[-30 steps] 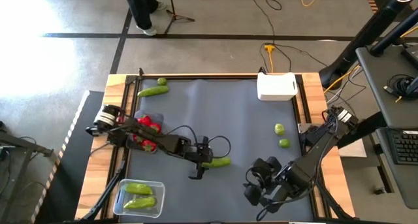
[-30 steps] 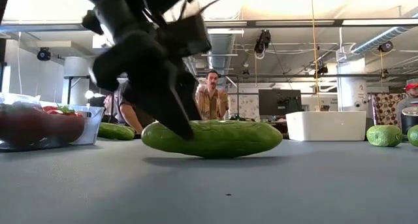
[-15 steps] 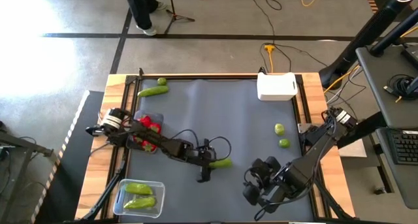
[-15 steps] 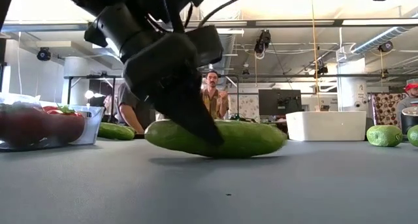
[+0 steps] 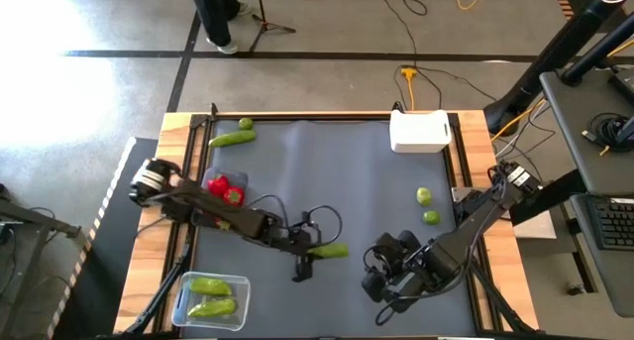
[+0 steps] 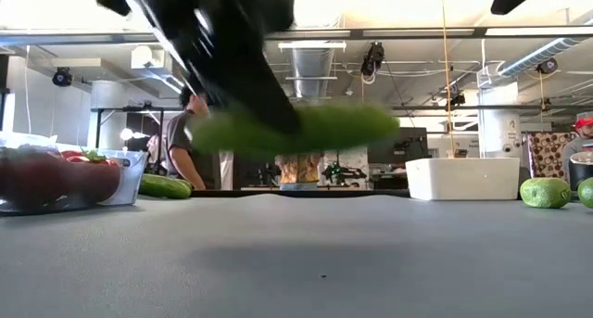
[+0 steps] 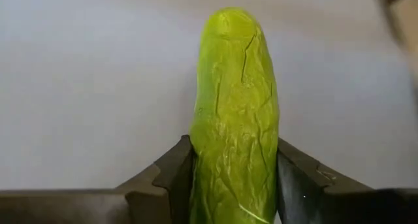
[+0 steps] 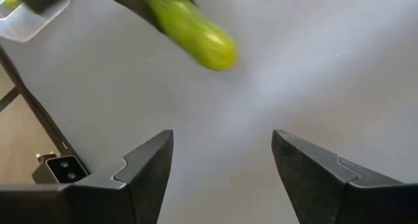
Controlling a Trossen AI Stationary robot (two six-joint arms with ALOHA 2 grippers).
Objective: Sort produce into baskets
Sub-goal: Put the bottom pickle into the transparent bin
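My left gripper (image 5: 307, 252) is shut on a long green cucumber (image 5: 331, 250) and holds it above the grey mat near the middle front; the low view shows the cucumber (image 6: 306, 128) in the air. My right gripper (image 5: 380, 278) is open and empty to the right of it, and the cucumber (image 8: 196, 31) shows ahead of its fingers. A clear tub (image 5: 210, 298) at the near left holds two cucumbers. A dark tray (image 5: 220, 193) at the left holds red pieces. A white box (image 5: 420, 132) stands at the far right. My left gripper pinches the cucumber's two long sides (image 7: 196, 165) between its two fingers (image 7: 297, 181), on the part toward the table's left. The fingers come slanting down from the left and lie along the cucumber, which sticks out past them. The cucumber hangs roughly level, lifted clear of the mat.
Another cucumber (image 5: 233, 138) and a lime-green ball (image 5: 246, 124) lie at the far left corner. Two lime-green balls (image 5: 423, 195) (image 5: 431, 217) lie on the mat at the right. A wooden frame (image 5: 178, 152) rims the mat. People show in the room beyond the table.
My left gripper has closed on the cucumber where it lay on the mat and has gone up with it. The cucumber is now lifted clear and stays roughly level. My right gripper has shifted a little toward the table's left.
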